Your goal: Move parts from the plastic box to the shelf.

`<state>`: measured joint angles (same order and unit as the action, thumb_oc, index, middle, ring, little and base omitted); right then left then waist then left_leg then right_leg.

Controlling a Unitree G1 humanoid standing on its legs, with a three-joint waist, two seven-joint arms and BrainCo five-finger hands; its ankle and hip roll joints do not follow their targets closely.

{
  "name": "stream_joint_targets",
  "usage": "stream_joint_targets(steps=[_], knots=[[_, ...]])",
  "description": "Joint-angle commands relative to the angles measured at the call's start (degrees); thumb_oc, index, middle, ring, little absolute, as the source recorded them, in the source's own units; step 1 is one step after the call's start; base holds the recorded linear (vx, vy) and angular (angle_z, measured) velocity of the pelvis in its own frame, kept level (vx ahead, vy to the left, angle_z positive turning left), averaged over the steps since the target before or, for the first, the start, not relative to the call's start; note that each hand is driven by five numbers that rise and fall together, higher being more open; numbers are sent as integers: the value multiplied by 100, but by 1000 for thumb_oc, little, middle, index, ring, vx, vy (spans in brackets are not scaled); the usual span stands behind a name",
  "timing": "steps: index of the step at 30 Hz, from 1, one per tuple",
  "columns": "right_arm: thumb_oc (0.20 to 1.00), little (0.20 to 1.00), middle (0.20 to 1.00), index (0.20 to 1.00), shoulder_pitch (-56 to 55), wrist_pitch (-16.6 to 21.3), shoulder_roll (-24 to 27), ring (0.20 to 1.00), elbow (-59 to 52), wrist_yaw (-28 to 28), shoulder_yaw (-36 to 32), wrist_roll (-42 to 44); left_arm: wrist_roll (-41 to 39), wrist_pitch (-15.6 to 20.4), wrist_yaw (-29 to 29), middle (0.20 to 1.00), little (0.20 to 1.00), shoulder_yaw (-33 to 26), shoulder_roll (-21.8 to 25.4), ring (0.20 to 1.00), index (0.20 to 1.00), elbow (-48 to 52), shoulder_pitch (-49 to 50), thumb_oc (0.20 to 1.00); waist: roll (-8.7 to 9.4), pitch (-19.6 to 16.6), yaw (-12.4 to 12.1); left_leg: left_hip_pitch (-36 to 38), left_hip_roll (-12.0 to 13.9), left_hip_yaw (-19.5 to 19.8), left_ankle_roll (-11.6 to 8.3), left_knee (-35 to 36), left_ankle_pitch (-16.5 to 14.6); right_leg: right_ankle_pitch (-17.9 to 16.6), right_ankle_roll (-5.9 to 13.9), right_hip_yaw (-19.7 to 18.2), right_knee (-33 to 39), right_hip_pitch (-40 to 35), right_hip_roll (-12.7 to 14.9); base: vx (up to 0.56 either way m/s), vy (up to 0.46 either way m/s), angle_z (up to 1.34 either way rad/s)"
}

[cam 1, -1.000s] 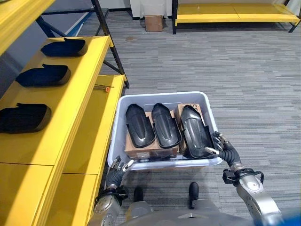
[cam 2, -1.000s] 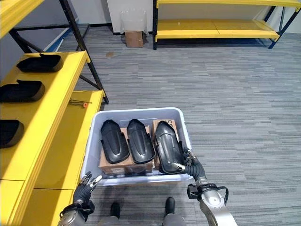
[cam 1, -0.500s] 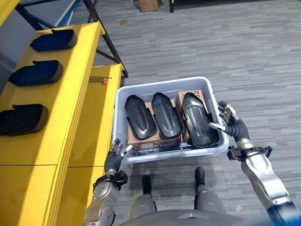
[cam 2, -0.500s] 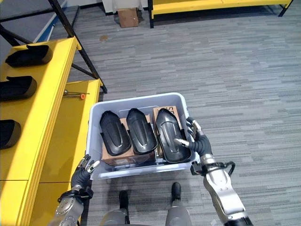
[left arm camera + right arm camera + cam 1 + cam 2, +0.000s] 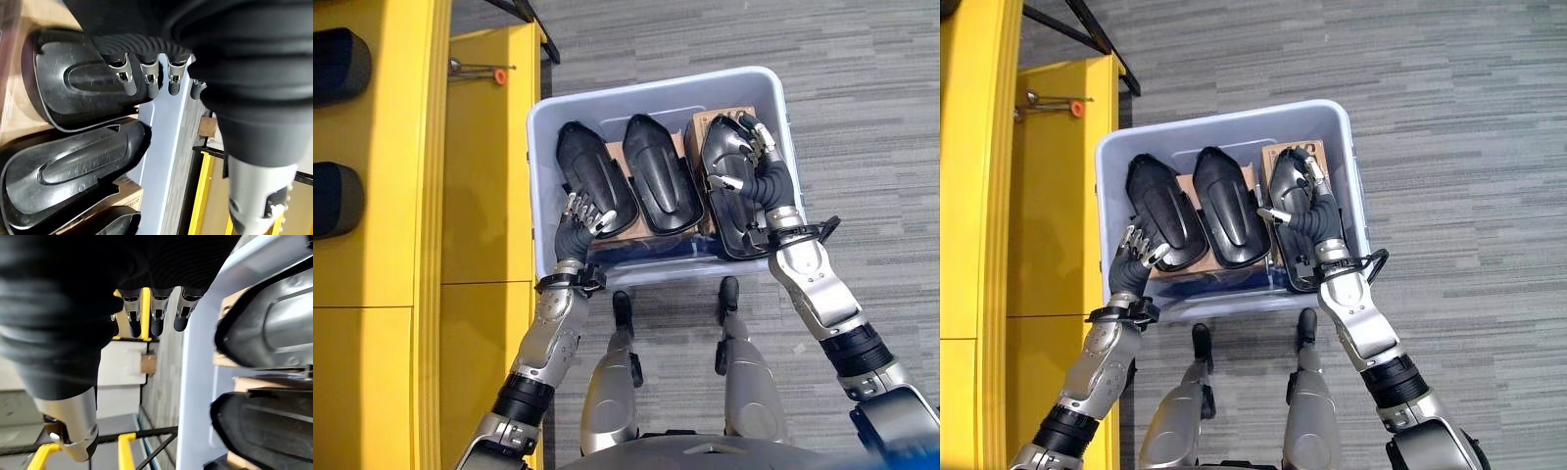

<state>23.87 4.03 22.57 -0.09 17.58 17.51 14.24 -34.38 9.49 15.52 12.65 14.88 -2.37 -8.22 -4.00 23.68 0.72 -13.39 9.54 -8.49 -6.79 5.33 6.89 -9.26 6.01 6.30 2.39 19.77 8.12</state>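
Left eye view: right hand (image 5: 751, 162) hovers over the rightmost black part (image 5: 732, 196) in the plastic box (image 5: 656, 88), fingers loosely spread. Left hand (image 5: 584, 213) hovers over the leftmost part (image 5: 592, 176), fingers relaxed.

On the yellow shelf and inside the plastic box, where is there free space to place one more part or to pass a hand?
The yellow shelf is bare between its two black parts and bare again nearer the robot, below the lower one. The lower yellow board is free except a small tool at its far end. The plastic box is crowded: three parts side by side, both hands inside.
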Motion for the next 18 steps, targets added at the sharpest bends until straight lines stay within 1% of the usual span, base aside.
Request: stream_joint_targets(steps=[1,5,11,14,15,18], knots=[[1000,1000,1000,1000,193,248,-138,1000,-178,247,51,-311,-30,402,122,1000,1000,47,163,1000,1000,339,250,1000,102,-270,-54,258,-1,123,-93,-33,-145,80,451,89,-726,363,360,0,0,0],[1000,1000,1000,1000,324,193,-206,1000,169,405,88,-355,-58,392,126,1000,1000,183,181,1000,1000,331,154,1000,112,-126,-78,197,-38,137,-73,-33,-144,74,453,79,-763,450,402,0,0,0],[1000,1000,1000,1000,337,186,-231,1000,591,601,6,-363,-52,420,155,1000,1000,226,247,1000,1000,329,113,1000,95,-7,-101,151,-81,170,-50,-33,-159,80,451,100,-796,513,444,0,0,0],[1000,1000,1000,1000,381,161,-254,1000,788,630,26,-345,-80,435,153,1000,1000,234,266,1000,1000,346,121,1000,85,20,-124,126,-97,185,-45,-33,-162,77,452,88,-803,550,451,0,0,0],[1000,1000,1000,1000,446,132,-280,1000,1056,627,63,-316,-106,453,145,1000,1000,275,269,1000,1000,356,121,1000,76,43,-147,101,-111,199,-44,-33,-163,73,452,94,-809,585,451,0,0,0],[1000,1000,1000,1000,537,108,-307,1000,1319,632,119,-306,-123,460,117,1000,1000,302,281,1000,1000,384,109,1000,73,72,-174,60,-121,225,-39,-33,-157,70,451,104,-812,619,459,0,0,0]])
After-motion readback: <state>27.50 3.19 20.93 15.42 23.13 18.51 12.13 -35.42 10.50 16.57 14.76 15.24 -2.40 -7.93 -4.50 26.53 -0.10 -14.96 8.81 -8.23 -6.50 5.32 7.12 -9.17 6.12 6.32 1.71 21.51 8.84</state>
